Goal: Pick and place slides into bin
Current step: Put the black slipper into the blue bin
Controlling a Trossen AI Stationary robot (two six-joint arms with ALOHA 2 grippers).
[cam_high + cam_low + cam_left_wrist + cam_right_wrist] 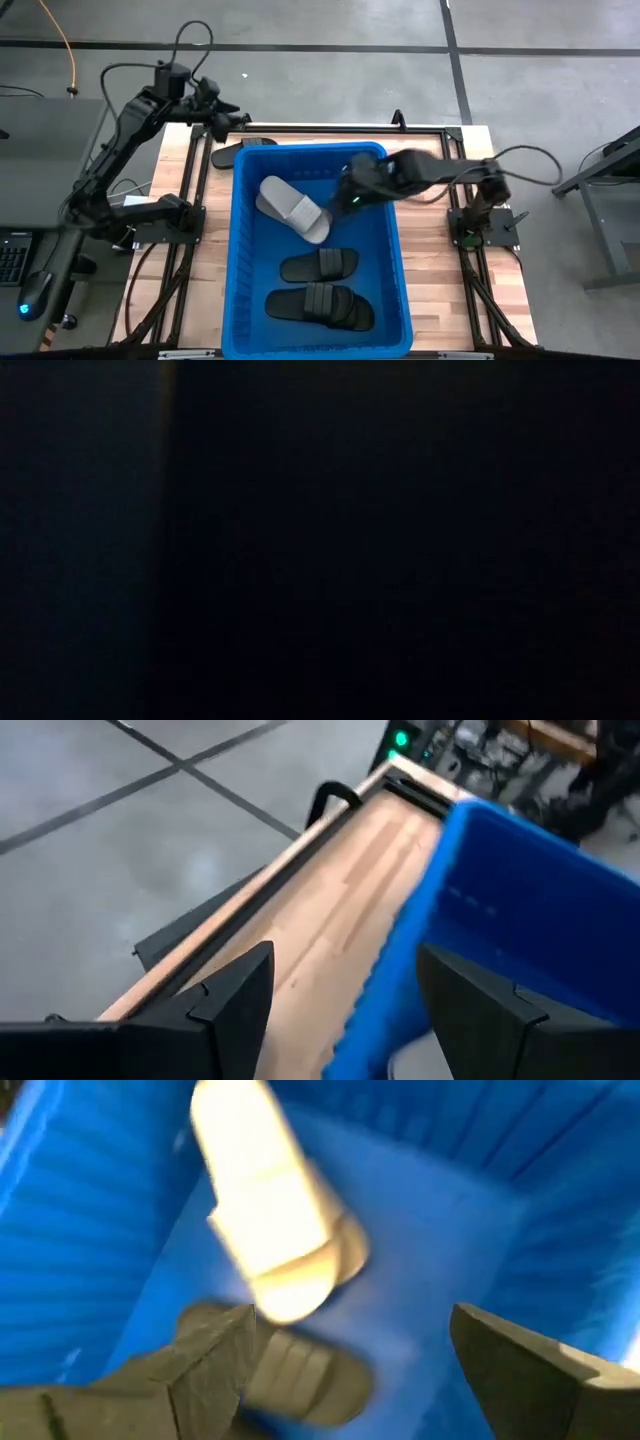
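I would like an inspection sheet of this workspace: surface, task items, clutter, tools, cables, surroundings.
Surface: wooden table, black frame rails.
Task items: blue bin holds one light grey slide and at least two black slides; another black slide lies on the table behind the bin.
Clutter: nothing seen.
Tools: right tool open inside the bin, near the grey slide, holding nothing; left tool open beyond the bin's far rim.
Cables: black cable at the right arm; orange cable on the floor.
Surroundings: grey floor; low view is dark.
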